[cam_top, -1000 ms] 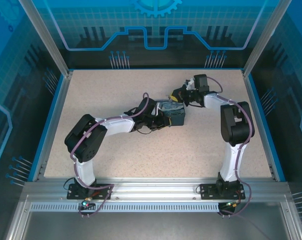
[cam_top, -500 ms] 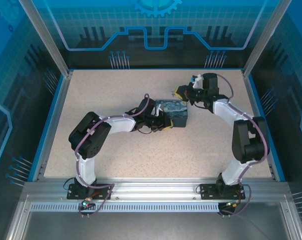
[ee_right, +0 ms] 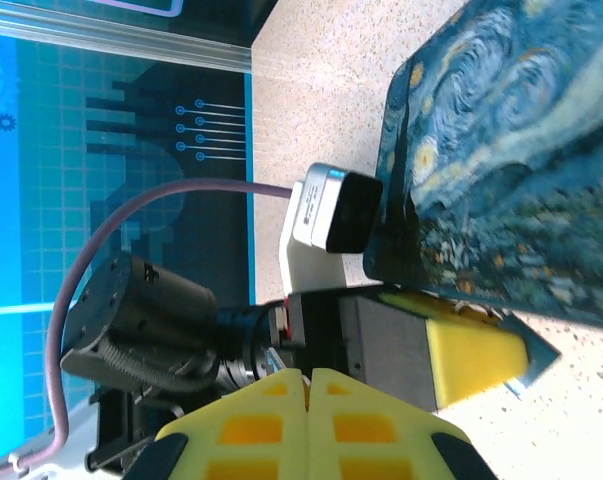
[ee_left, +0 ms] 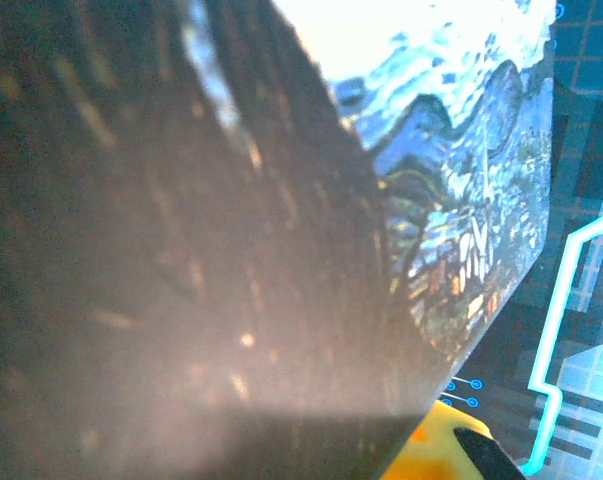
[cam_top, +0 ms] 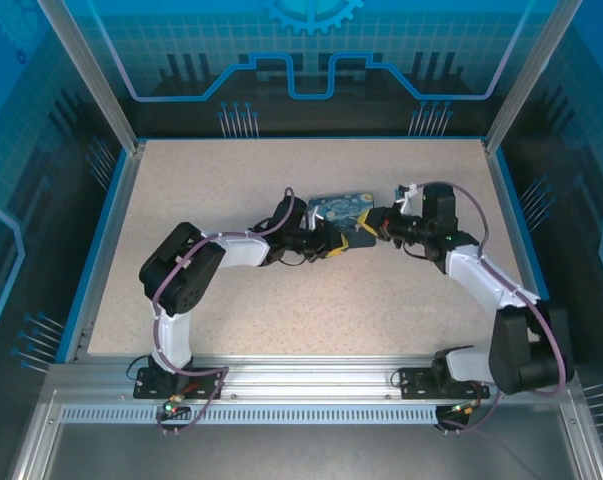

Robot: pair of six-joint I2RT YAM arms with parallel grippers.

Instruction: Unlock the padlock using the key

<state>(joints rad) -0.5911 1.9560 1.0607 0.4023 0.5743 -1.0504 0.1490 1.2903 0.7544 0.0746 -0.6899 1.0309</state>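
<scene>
A dark-blue box printed with a swirly night sky sits mid-table. My left gripper is shut on its near edge, and one yellow fingertip shows under the blurred box wall. In the right wrist view that same left finger lies pressed under the box. My right gripper hovers just right of the box, shut, with its yellow pads pressed flat together. The padlock and the key are hidden.
The speckled table is ringed by a blue rim and glass walls. The left wrist camera sits close to the box's corner. Open tabletop lies in front of and left of the arms.
My right arm has swung from the back of the table down to the box's right side. The box has turned its painted face upward and shifted slightly back in the left gripper's hold.
</scene>
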